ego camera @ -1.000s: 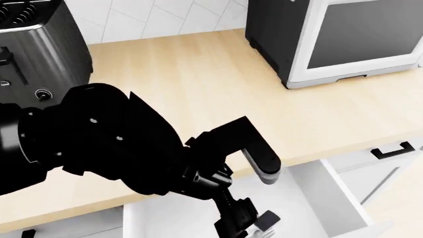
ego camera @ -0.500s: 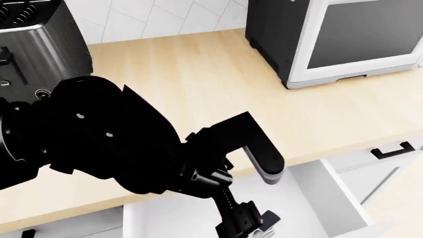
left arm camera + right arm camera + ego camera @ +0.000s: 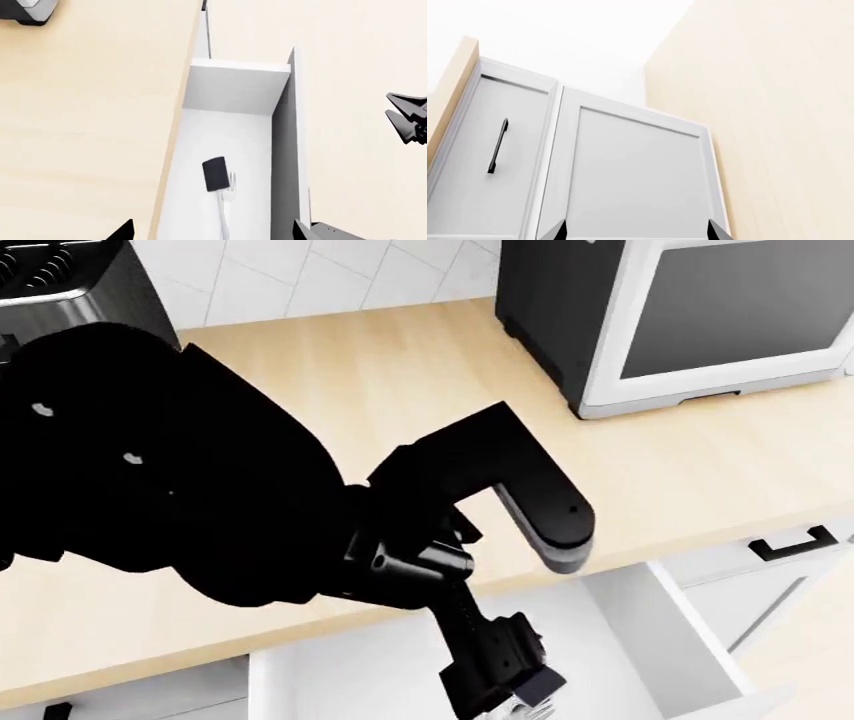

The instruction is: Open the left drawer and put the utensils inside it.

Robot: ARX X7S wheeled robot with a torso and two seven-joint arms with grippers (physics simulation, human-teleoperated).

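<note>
The left drawer [image 3: 227,125] stands pulled out under the wooden counter, its white inside showing [image 3: 627,640]. Inside it lies the small spatula [image 3: 214,174], with its dark square head and its pale handle [image 3: 223,215]. Pale fork tines [image 3: 231,181] show right beside the spatula's head; the fork's handle is hidden. My left gripper [image 3: 212,235] hangs above the drawer, open wide with nothing between its fingers. In the head view it [image 3: 505,685] covers most of the utensils. My right gripper [image 3: 635,234] is open and faces white cabinet doors, away from the drawer.
A dark toaster [image 3: 67,280] stands at the counter's back left and a microwave [image 3: 694,310] at the back right. The second drawer's black handle [image 3: 794,540] is to the right of the open drawer. A cabinet door handle [image 3: 497,146] shows in the right wrist view.
My left arm has risen and now fills more of the head view. The spatula head and fork tines still show beside the gripper, as before.
</note>
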